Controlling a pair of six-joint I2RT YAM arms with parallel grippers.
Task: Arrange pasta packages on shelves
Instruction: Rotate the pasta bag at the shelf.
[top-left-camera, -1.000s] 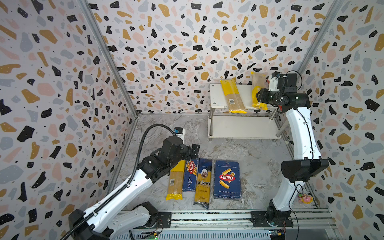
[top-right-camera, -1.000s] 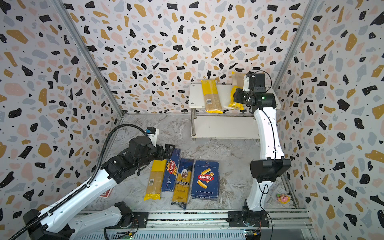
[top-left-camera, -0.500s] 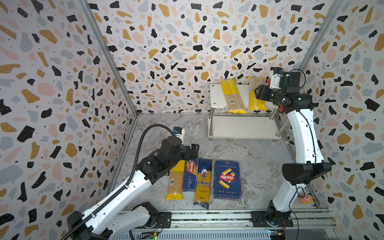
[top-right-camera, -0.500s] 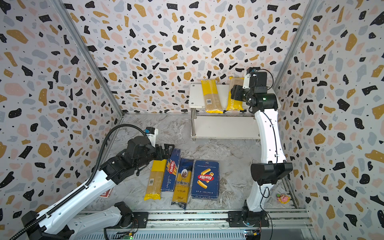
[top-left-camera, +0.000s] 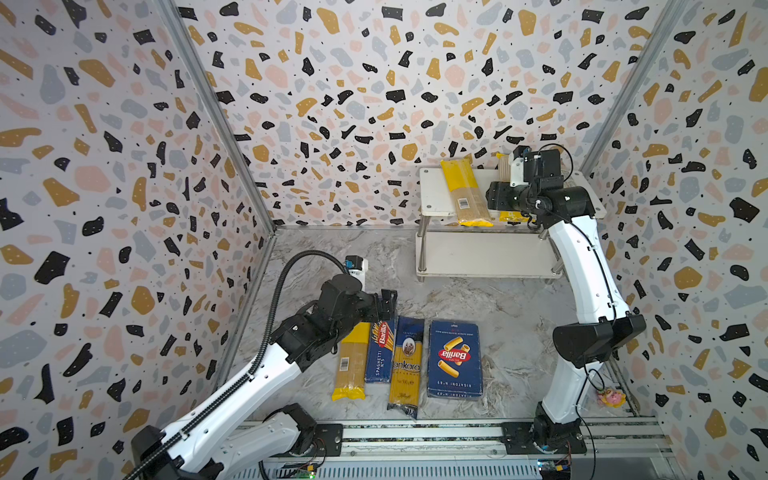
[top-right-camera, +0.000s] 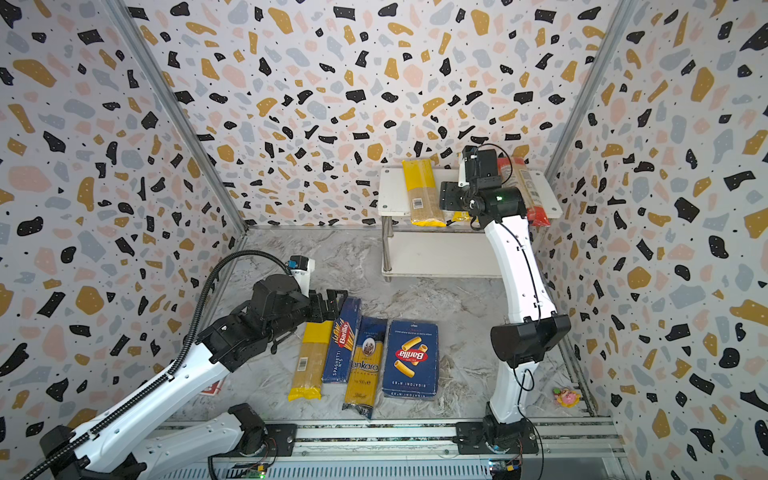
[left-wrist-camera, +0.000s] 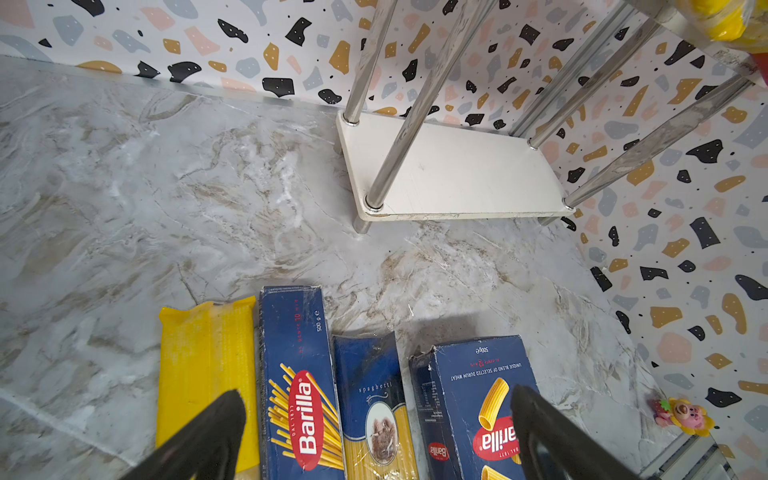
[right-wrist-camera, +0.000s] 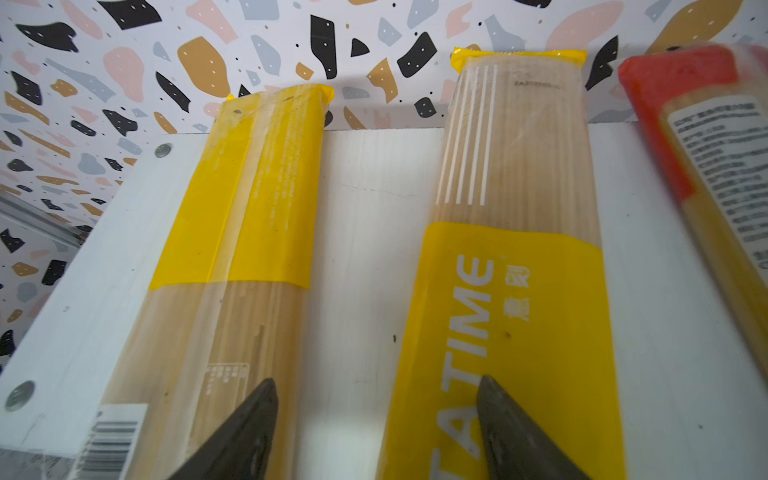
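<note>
Right wrist view puts my right gripper (right-wrist-camera: 376, 380) low over the top board (right-wrist-camera: 365, 166) of the shelves (top-left-camera: 486, 253). Its jaws are partly apart and grip nothing. 1 finger hangs over the left yellow bag (right-wrist-camera: 249, 208), the other over the middle yellow bag (right-wrist-camera: 511, 291), with bare board between them. I judge the placing step on this tier done. 3 of the 7 packs lie there side by side and apart, the red bag (right-wrist-camera: 685, 124) at the right. The lower board (left-wrist-camera: 457, 174) holds nothing.

My left gripper (left-wrist-camera: 376, 390) hovers spread wide and empty above the far ends of 4 packs. They lie close together in a row on the near floor (left-wrist-camera: 166, 166): from the left, the yellow spaghetti bag (left-wrist-camera: 203, 353), slim Barilla box (left-wrist-camera: 295, 353), dark blue bag (left-wrist-camera: 370, 374) and rigatoni box (left-wrist-camera: 478, 374).

Next, I think, my right arm should rise clear without dragging a bag. My left should come down on 1 pack, though the tight row leaves little room for fingers. That pack then has to slide in flat between the chrome legs (left-wrist-camera: 395, 145).
</note>
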